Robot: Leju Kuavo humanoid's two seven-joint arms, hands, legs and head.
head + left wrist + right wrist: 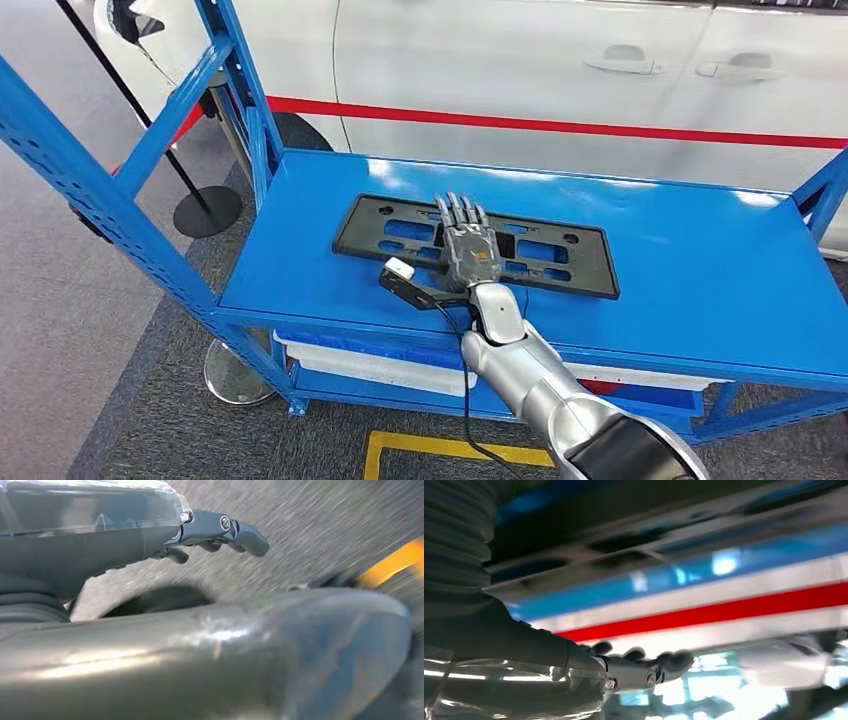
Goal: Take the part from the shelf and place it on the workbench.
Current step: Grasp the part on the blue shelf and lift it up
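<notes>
At the centre of the head view, the flat black plastic plate-holder frame with rectangular cut-outs lies flat on the glossy blue metal shelf, its long side running from centre left toward the right of the frame. Over the frame's middle lies the right hand, palm down, its dark fingers stretched straight and slightly apart, pointing toward the top of the picture; whether the hand presses on the frame or only hovers just above it cannot be told, and nothing is gripped in it. Its silver forearm rises from the lower middle edge, with a black cable hanging beside it and a small black camera with a white cap jutting from the wrist to the left. Behind the shelf, across the top of the frame, stands a white car body behind a red barrier tape, and blue perforated uprights slant through the upper left. Grey carpeted floor with a yellow marked line fills the bottom of the picture. In the blurred left wrist view, the left hand hangs over grey floor, its dark fingers loosely curled and holding nothing.
</notes>
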